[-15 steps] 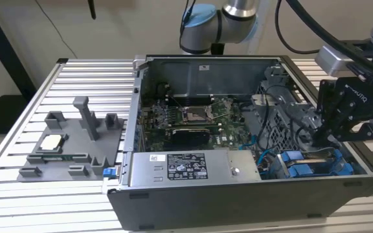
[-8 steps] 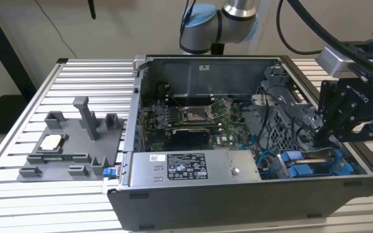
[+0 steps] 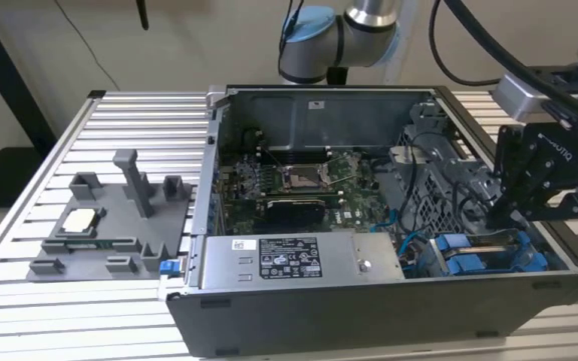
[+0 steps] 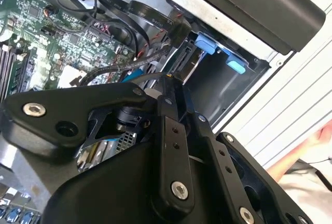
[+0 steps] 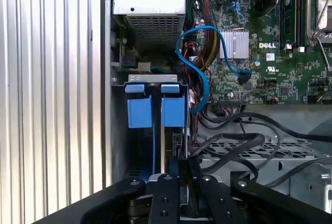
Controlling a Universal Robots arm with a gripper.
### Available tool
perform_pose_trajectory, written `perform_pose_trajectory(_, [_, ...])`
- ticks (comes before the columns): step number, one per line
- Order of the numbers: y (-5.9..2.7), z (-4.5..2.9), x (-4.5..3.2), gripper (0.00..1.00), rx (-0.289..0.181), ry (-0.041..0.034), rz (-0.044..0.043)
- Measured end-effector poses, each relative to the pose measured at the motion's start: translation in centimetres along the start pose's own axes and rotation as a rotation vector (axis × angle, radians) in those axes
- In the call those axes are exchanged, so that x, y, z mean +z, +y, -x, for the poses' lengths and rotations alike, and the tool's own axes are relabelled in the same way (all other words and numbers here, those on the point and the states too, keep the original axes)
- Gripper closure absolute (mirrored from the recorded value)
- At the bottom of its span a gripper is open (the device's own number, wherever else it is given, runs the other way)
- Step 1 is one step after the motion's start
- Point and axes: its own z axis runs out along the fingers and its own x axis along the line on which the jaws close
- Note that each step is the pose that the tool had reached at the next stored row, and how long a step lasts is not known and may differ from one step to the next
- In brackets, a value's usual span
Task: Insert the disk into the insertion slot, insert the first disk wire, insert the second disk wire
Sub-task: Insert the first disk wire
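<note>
The disk (image 3: 495, 244) stands edge-up in the insertion slot (image 3: 550, 265) at the case's front corner, on the exterior view's right, with its blue carrier (image 3: 460, 254) around it. In the first wrist view the carrier's two blue tabs (image 5: 139, 107) sit under the slot's grey rim (image 5: 150, 80), and the disk's thin edge (image 5: 163, 141) runs toward my gripper (image 5: 174, 163). My gripper (image 3: 508, 224) hangs just over the disk, fingers together; whether anything is pinched between them is hidden. A blue wire (image 5: 199, 76) loops beside the slot, and black wires (image 5: 233, 141) lie close to the gripper (image 4: 168, 81).
The open case holds a grey power supply box (image 3: 289, 259) along its front and a green motherboard (image 3: 289, 199) with a square processor socket (image 3: 302, 177). A grey fixture plate (image 3: 108, 226) lies on the slatted table (image 3: 28, 301) at the exterior view's left.
</note>
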Motion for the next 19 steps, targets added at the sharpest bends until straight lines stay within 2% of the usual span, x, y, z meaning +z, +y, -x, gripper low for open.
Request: perform_pose_trajectory(19, [-0.46, 0.01, 0.38, 0.81, -0.002, 0.0, -0.0007])
